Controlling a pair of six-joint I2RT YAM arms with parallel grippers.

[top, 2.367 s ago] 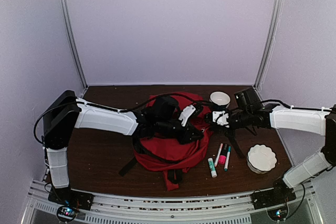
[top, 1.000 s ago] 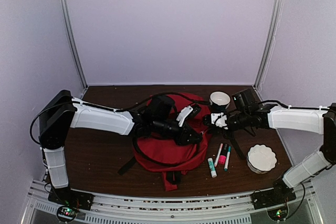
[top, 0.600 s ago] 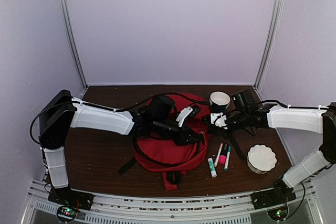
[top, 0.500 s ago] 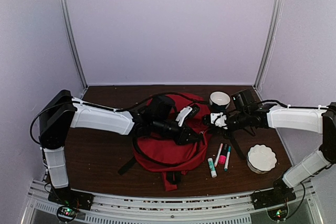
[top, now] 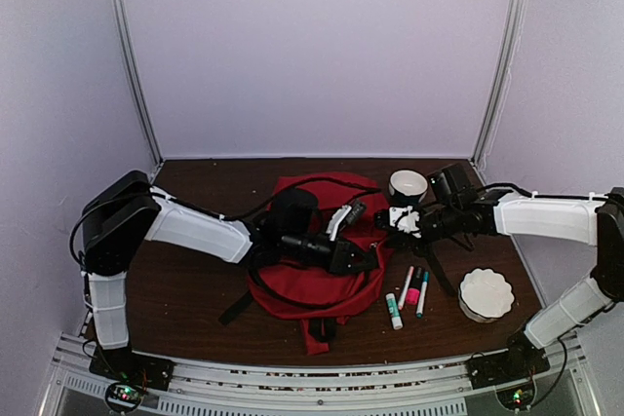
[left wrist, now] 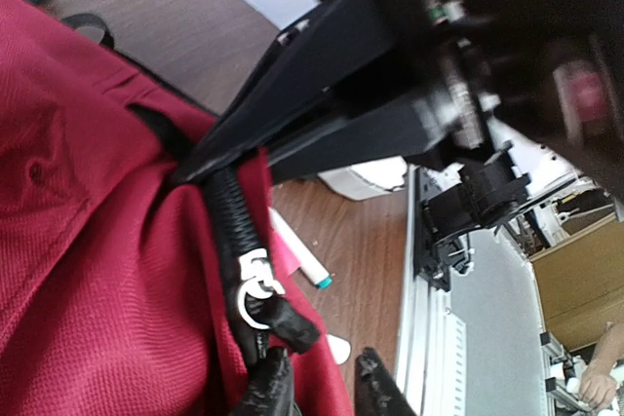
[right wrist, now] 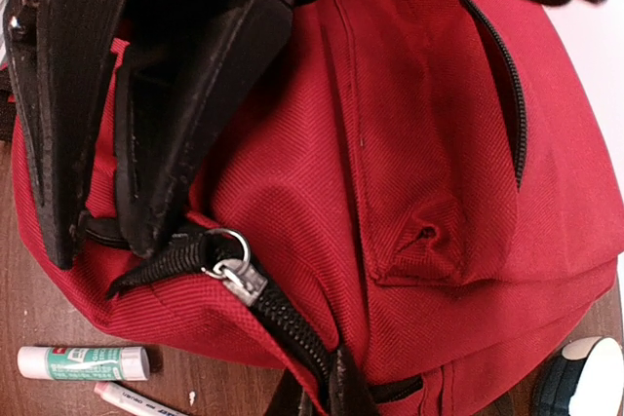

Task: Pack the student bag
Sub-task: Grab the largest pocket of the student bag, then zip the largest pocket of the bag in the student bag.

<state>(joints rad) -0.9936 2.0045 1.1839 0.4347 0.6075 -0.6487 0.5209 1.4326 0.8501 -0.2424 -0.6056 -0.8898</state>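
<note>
While your left gripper (left wrist: 322, 379) stands narrowly parted, with the black pull cord (left wrist: 283, 326) lying against one of its fingers (left wrist: 269, 387) rather than clearly pinched, your right gripper (right wrist: 314, 395) is clamped tight on the zip edge of the student bag (top: 312, 284). You are at the opening step. The zip (right wrist: 288, 323) reads as closed along its teeth, and nothing can go in until it runs. The bag lies in the middle of the table (top: 195, 280), between your two arms.

For the next move, I judge you need the left fingers squarely around the cord just beyond the metal ring (right wrist: 226, 245). Then close firmly and pull along the track, away from the right-hand hold, which serves as your anchor.

Off the bag's right side, markers (top: 413, 289) and a glue stick (top: 393, 311) lie just beside it. A white bowl (top: 486, 294) sits toward the near right corner, and a cup (top: 408, 184) toward the far edge.
</note>
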